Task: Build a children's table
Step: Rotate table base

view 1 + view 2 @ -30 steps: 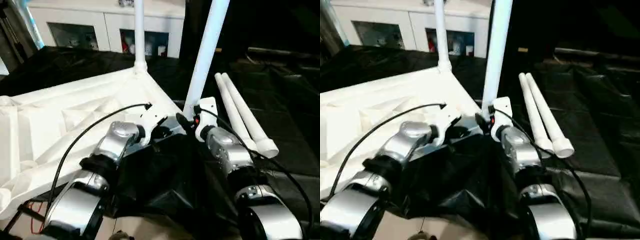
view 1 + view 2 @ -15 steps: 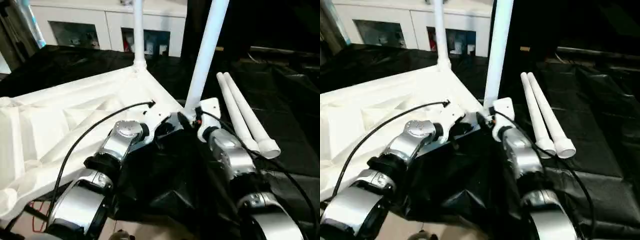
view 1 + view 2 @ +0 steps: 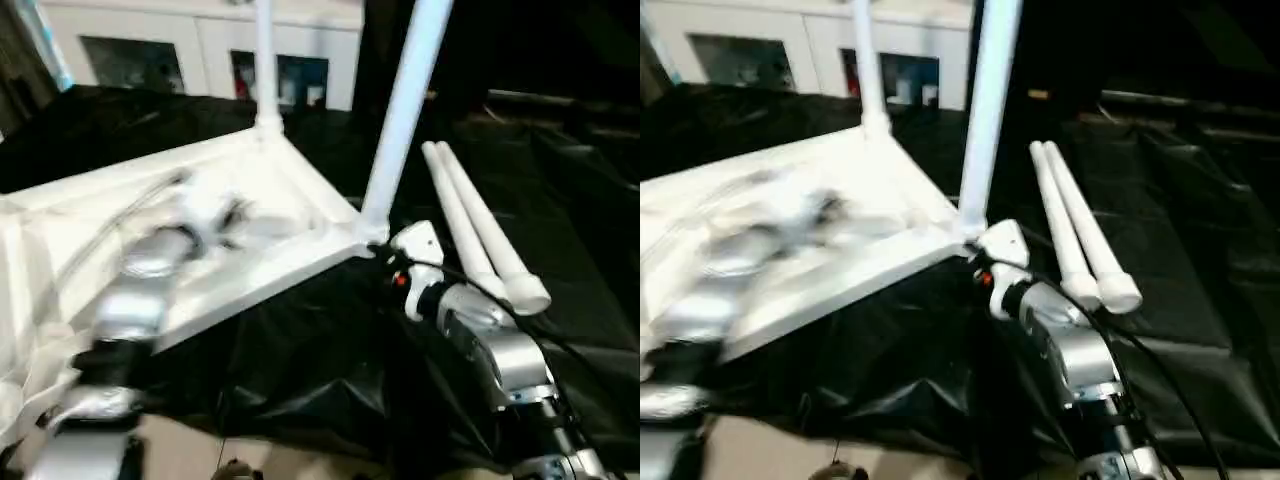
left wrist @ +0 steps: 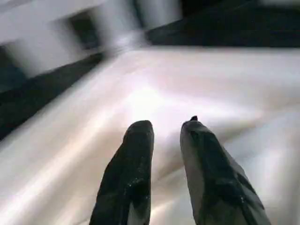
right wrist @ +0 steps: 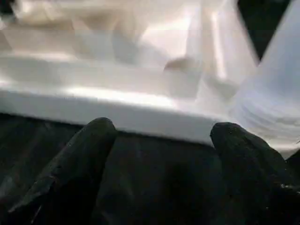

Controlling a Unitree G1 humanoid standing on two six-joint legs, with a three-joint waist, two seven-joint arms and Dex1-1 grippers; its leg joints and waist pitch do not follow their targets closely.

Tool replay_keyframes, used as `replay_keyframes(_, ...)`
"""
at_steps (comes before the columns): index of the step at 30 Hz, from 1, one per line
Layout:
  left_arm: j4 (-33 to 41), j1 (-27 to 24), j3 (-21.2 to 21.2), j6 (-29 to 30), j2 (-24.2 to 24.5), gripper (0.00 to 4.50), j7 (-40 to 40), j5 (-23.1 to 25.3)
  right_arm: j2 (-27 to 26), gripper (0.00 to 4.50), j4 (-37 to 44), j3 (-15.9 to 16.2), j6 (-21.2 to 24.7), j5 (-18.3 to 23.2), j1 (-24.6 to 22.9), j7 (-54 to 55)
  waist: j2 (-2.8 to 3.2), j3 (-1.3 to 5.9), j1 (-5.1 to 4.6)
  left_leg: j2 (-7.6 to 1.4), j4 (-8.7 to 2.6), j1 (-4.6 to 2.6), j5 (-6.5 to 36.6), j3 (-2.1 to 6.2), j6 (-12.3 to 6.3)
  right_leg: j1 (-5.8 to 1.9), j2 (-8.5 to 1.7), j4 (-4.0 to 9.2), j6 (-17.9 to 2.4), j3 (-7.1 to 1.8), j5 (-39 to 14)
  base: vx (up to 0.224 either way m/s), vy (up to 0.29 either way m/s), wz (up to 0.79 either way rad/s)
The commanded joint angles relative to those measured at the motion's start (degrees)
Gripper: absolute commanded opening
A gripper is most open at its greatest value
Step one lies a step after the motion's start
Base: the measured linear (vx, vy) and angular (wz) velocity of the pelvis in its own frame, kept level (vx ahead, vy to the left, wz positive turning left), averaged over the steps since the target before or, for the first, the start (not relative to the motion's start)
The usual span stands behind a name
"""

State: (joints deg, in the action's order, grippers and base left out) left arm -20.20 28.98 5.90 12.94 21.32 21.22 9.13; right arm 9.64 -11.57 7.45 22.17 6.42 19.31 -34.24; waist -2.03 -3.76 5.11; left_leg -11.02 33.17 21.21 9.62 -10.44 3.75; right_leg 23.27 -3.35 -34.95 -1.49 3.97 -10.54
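- Left eye view: the white table top (image 3: 250, 215) lies upside down on a black cover (image 3: 320, 350), its ribbed underside facing up. Two legs stand upright in its corners: a near leg (image 3: 402, 110) at the corner closest to the right arm, and a far leg (image 3: 265, 60) at the corner beyond it. Two loose legs (image 3: 480, 235) lie side by side on the black cover, right of the table top. The left arm (image 3: 140, 290) is a blur over the underside of the top. The right arm (image 3: 480, 340) reaches in from the near right, and its white wrist end sits just beside the corner that carries the near leg. A white cabinet (image 3: 200, 50) with glass doors stands at the far side.
- Right eye view: the same scene. The right arm's tip sits close below the foot of the near leg; the two loose legs rest touching each other along their length.
- Left wrist view: the left gripper (image 4: 166, 129) hangs over the white underside of the top. Its two black fingers (image 4: 136, 159) stand a small way apart with nothing between them.
- Right wrist view: the right gripper (image 5: 161, 129) has its fingers (image 5: 89, 145) spread wide, holding nothing. Between them lies black cover, and just past the tips runs the white rim of the top, with the base of the near leg at one side.
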Motion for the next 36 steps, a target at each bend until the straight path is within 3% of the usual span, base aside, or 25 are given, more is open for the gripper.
replay_keyframes(1,2.9,-1.0,1.5,2.3,0.8,1.16,-4.4,2.6,0.2,3.76,-0.8,0.1,2.0,-1.6,0.6,1.7,0.26,3.89,-0.16,-2.65,-3.81,-1.13,12.5,0.98,-0.82,-2.37,-4.58,4.44,-8.5,-3.12,-13.8,0.000,0.000,0.00)
replay_keyframes(5,6.5,-5.4,7.3,5.7,3.2,1.16,-14.3,7.2,-1.0,3.76,-5.7,-0.9,3.1,-2.9,3.7,6.5,0.30,3.84,-0.31,-2.39,-3.90,-0.84,12.4,1.11,-0.03,-2.57,-4.56,4.26,-8.5,-3.09,-13.0,0.000,0.000,0.00)
replay_keyframes(11,9.8,-12.0,10.0,12.8,6.2,1.16,-14.0,8.5,-1.7,3.76,-7.7,-0.9,3.5,-3.2,5.8,8.2,0.26,3.88,-0.10,-2.37,-3.86,-1.20,13.6,1.09,0.33,-2.14,-4.49,4.42,-7.7,-3.20,-13.7,0.000,0.000,0.00)
replay_keyframes(12,9.8,-12.2,9.8,13.3,6.5,1.16,-13.7,8.4,-1.7,3.76,-7.7,-0.8,3.5,-3.2,5.8,8.2,-0.05,3.86,-0.02,-2.41,-3.91,-1.24,13.8,1.11,0.24,-2.07,-4.49,4.40,-7.8,-3.18,-13.7,0.000,0.000,0.00)
replay_keyframes(14,9.2,-13.3,8.9,15.3,7.4,1.16,-12.5,8.0,-2.1,3.76,-8.3,-0.4,3.5,-3.4,6.4,8.2,0.16,3.81,0.08,-2.42,-4.09,-1.23,14.9,1.22,0.53,-2.04,-4.55,4.41,-7.7,-3.19,-14.4,0.000,0.000,0.00)
replay_keyframes(15,7.9,-13.7,7.8,15.3,7.9,1.16,-10.3,7.0,-2.4,3.76,-8.7,-0.2,3.4,-3.4,6.7,8.0,-0.33,3.75,-0.05,-2.38,-4.21,-1.14,15.4,1.27,0.61,-2.12,-4.58,4.56,-7.6,-3.12,-15.1,0.000,0.000,0.00)
replay_keyframes(16,7.5,-13.9,7.2,15.5,7.9,1.16,-9.0,6.6,-2.6,3.76,-9.2,-0.1,3.2,-3.3,7.1,8.0,-0.10,3.72,0.06,-2.31,-4.20,-1.28,15.9,1.29,0.76,-1.95,-4.65,4.61,-7.5,-3.22,-15.9,0.000,0.000,0.00)
replay_keyframes(19,5.6,-13.8,4.1,14.0,8.3,0.91,-4.0,6.0,-3.4,3.48,-11.6,0.1,2.5,-2.9,8.4,8.3,-0.32,3.79,0.13,-2.45,-4.32,-1.27,16.2,1.42,1.22,-2.00,-4.86,4.49,-7.8,-3.27,-15.5,0.000,0.000,0.00)
replay_keyframes(22,4.5,-13.3,2.5,15.2,8.6,0.80,0.0,4.7,-4.4,3.30,-13.7,0.5,1.6,-3.1,9.3,8.7,-0.11,3.78,0.13,-2.40,-4.33,-1.43,16.7,1.37,1.66,-2.01,-4.88,4.48,-8.2,-3.32,-14.5,0.000,0.000,0.00)
replay_keyframes(23,4.4,-13.3,1.9,15.9,8.8,0.64,1.2,4.3,-4.7,3.17,-14.3,0.5,1.4,-3.1,9.6,8.8,0.33,3.83,0.21,-2.38,-4.30,-1.43,16.4,1.42,1.81,-2.02,-4.95,4.33,-8.3,-3.37,-14.1,0.000,0.000,0.00)
replay_keyframes(24,4.3,-13.4,0.8,16.9,9.3,0.46,3.1,3.9,-5.1,3.03,-15.1,0.4,1.1,-3.2,10.1,9.0,0.12,3.80,0.05,-2.37,-4.36,-1.43,16.6,1.34,1.91,-2.01,-4.79,4.37,-8.6,-3.34,-13.7,0.000,0.000,0.00)
replay_keyframes(26,4.3,-13.7,-0.6,17.5,10.2,0.39,5.4,3.7,-5.6,2.94,-16.3,0.5,0.6,-3.4,10.6,9.2,0.23,3.86,0.06,-2.35,-4.33,-1.37,16.3,1.36,1.97,-2.10,-4.86,4.24,-8.8,-3.36,-13.2,0.000,0.000,0.00)
replay_keyframes(27,4.2,-13.7,-2.4,18.4,11.2,0.25,8.2,3.9,-5.8,2.79,-17.9,0.4,-0.1,-3.6,11.3,9.5,0.96,3.86,0.20,-2.34,-4.33,-1.44,16.2,1.43,2.18,-2.08,-4.91,4.17,-8.9,-3.39,-12.9,0.000,0.000,0.00)
replay_keyframes(30,4.5,-13.6,-4.4,19.2,12.4,0.10,12.3,3.3,-6.1,2.66,-20.1,0.6,-1.0,-4.0,12.2,9.7,0.63,3.80,-0.03,-2.27,-4.32,-1.44,16.9,1.35,2.29,-2.17,-4.84,4.27,-9.1,-3.39,-13.7,0.000,0.000,0.00)
replay_keyframes(36,6.8,-13.3,-8.4,20.3,14.9,0.00,21.4,1.1,-6.4,2.12,-24.1,0.1,-3.0,-4.0,14.2,9.9,0.89,3.88,-0.10,-2.34,-4.37,-1.46,16.7,1.37,2.22,-2.25,-4.89,4.22,-9.4,-3.42,-14.3,0.000,0.000,0.00)
